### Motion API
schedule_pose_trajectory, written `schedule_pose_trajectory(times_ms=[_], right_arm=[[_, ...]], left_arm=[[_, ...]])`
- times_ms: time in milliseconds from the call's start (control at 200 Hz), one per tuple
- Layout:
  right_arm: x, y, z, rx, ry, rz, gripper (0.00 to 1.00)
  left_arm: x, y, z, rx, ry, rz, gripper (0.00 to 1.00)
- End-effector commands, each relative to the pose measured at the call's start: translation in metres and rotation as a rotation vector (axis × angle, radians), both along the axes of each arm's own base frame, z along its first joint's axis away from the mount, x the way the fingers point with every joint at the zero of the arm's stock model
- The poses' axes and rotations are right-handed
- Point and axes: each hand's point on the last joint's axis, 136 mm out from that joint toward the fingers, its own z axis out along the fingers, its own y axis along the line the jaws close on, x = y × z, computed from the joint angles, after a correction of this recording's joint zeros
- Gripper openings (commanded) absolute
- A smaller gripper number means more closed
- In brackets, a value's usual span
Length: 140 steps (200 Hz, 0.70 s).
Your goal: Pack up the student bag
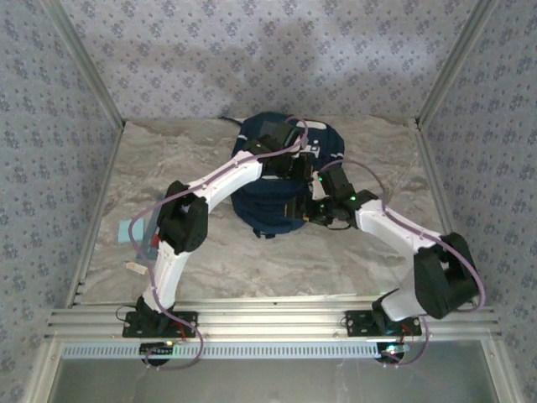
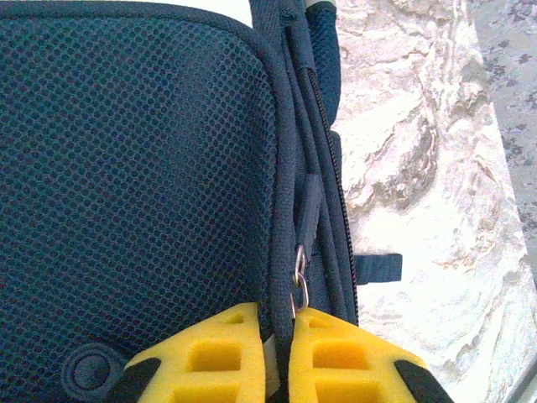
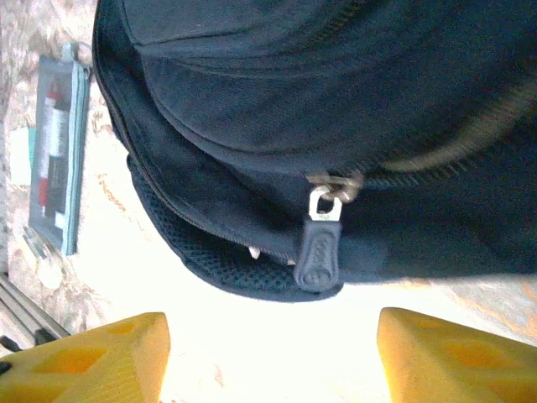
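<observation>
The student bag (image 1: 277, 195) is a navy backpack in the middle of the marble table. In the left wrist view its mesh back panel (image 2: 134, 168) faces the camera. My left gripper (image 2: 281, 323) is shut on the bag's edge seam, right beside a metal zipper ring (image 2: 299, 281). From above, that left gripper (image 1: 291, 186) sits on top of the bag. My right gripper (image 3: 273, 336) is open at the bag's right side, with nothing between its yellow fingers (image 3: 453, 353). A dark zipper pull (image 3: 319, 250) hangs just ahead of it. From above, the right gripper (image 1: 317, 210) is close against the bag.
A flat light-blue case (image 3: 57, 151) lies on the table to the left of the bag; in the top view the case (image 1: 131, 231) is near the left edge, a small white item (image 1: 134, 266) in front of it. Aluminium rails (image 1: 277, 319) border the near edge.
</observation>
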Motion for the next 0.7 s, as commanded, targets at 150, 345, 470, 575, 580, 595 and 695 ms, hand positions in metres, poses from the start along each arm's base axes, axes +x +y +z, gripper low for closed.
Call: schedule_pose_trajectory(times_ms=[150, 345, 470, 575, 580, 595, 695], right_arm=[[0.010, -0.068, 0.014, -0.040, -0.051, -0.175, 0.74], [0.026, -0.087, -0.003, -0.039, -0.033, -0.266, 0.75], [0.031, -0.092, -0.018, -0.053, -0.011, -0.320, 0.75], [0.034, -0.098, -0.029, -0.069, 0.009, -0.375, 0.74], [0.034, -0.099, -0.030, -0.072, 0.011, -0.378, 0.74], [0.034, -0.100, -0.031, -0.076, 0.013, -0.384, 0.74], [0.035, -0.109, -0.035, -0.104, 0.021, -0.423, 0.73]], left_arm=[[0.006, -0.006, 0.075, -0.121, -0.158, -0.013, 0.35], [-0.007, 0.005, 0.084, -0.102, -0.143, -0.020, 0.47], [-0.026, 0.016, 0.072, -0.068, -0.112, -0.029, 0.47], [-0.045, 0.022, 0.054, -0.017, -0.084, -0.037, 0.47], [-0.046, 0.022, 0.052, -0.014, -0.081, -0.039, 0.47], [-0.048, 0.023, 0.048, -0.002, -0.078, -0.038, 0.47], [-0.064, 0.024, 0.026, 0.055, -0.035, -0.046, 0.47]])
